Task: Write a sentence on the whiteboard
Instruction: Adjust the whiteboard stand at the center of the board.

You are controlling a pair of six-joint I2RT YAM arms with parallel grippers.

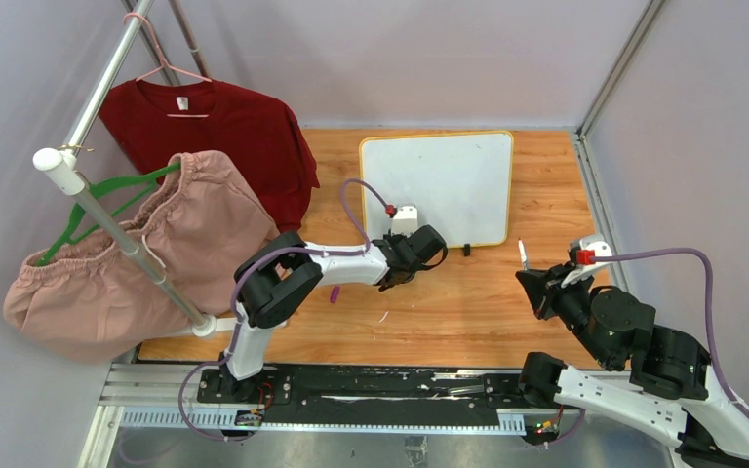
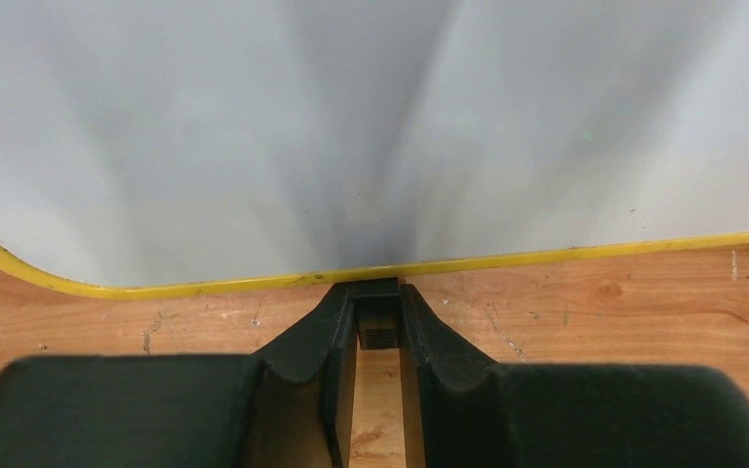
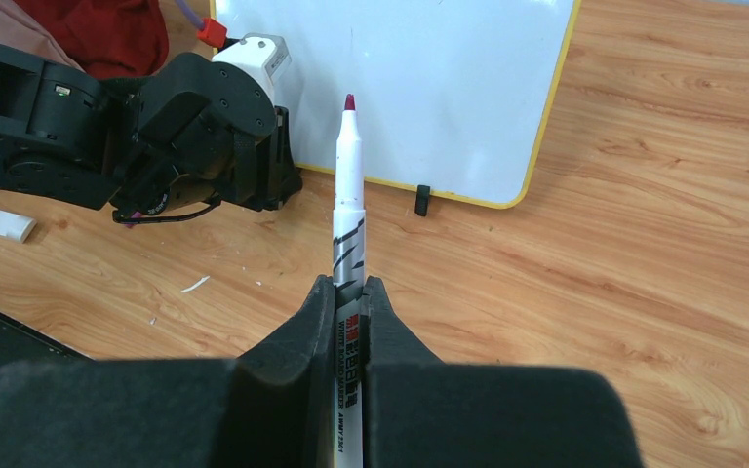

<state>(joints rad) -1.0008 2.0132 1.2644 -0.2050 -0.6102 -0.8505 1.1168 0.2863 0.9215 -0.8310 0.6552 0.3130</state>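
Right wrist view: right claw (image 3: 350,286) squeezed tight on a pen (image 3: 349,195) (tip dark red). Left claw (image 2: 377,293) pinching a black clip at the whiteboard's yellow edge.

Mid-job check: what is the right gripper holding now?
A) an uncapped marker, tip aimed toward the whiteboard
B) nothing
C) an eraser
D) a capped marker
A: the right gripper is shut on the marker, whose bare reddish tip points toward the blank whiteboard in the right wrist view.
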